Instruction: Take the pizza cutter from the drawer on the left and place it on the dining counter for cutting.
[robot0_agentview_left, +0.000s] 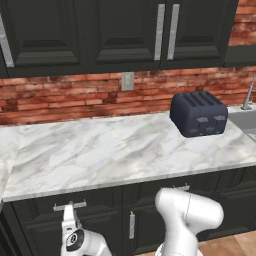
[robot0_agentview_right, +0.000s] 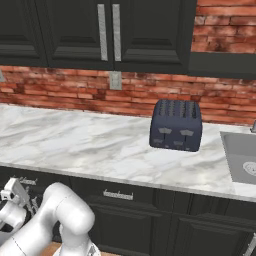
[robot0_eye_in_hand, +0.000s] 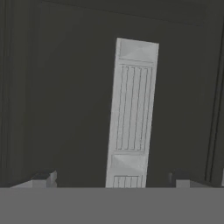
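The hand (robot0_eye_in_hand: 112, 177) is open, its fingers (robot0_eye_in_hand: 43, 178) spread wide on either side of the silver bar handle (robot0_eye_in_hand: 131, 113) of the black drawer (robot0_agentview_left: 67, 207), not touching it. The drawer sits closed under the marble tabletop (robot0_agentview_left: 115, 150), where a dark toaster (robot0_agentview_left: 199, 114) stands near the sink (robot0_agentview_right: 242, 155).

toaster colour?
Dark navy blue toaster, clearest in the right base view.
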